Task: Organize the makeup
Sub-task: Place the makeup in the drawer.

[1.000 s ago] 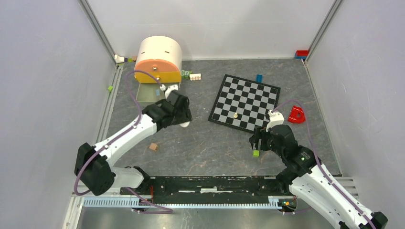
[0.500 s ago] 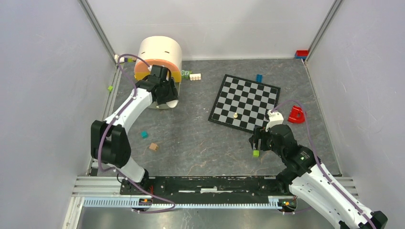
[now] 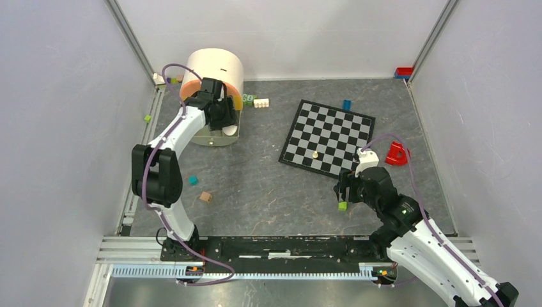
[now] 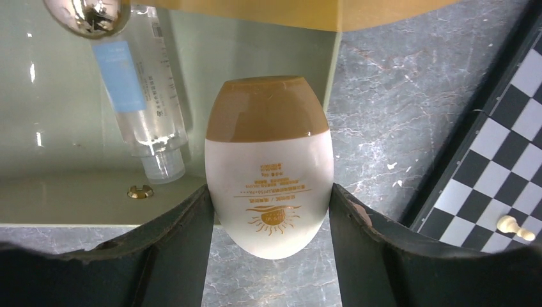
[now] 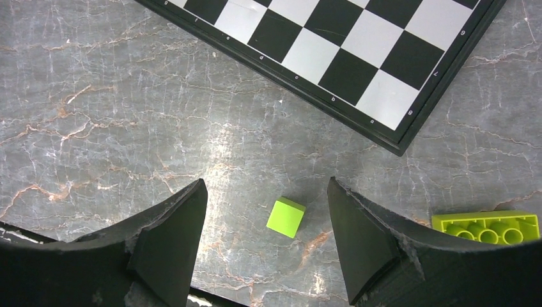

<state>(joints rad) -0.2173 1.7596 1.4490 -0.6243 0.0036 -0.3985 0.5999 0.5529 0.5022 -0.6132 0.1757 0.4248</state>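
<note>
Nearest the bases, the right gripper (image 5: 267, 192) is held low over the worktop (image 5: 115, 96); its jaws stand wide apart and nothing is held in them; a lime cube (image 5: 286, 217) lies below the gap, and a corner of the chessboard (image 5: 358, 38) lies beyond.

Farther off, the left gripper (image 4: 270, 192) is closed on a cream oval bottle (image 4: 268, 153) with a tan cap, gripped by its lower half; the bottle hangs over the near right corner of a pale green tray (image 4: 70, 192), which juts from the orange front (image 4: 383, 9) of a round cream case (image 3: 214, 64); a clear bottle (image 4: 142, 109) with a blue label lies in the tray, just to the left.

It is judged that the cream bottle should be carried deeper over the tray and lowered flat beside the clear bottle, not upon it; the jaws should be opened only then, since the rounded body may roll.

An orange sun emblem and small orange print are seen on the cream bottle; no word or brand can be read; the print on the clear bottle is too small also.
</note>
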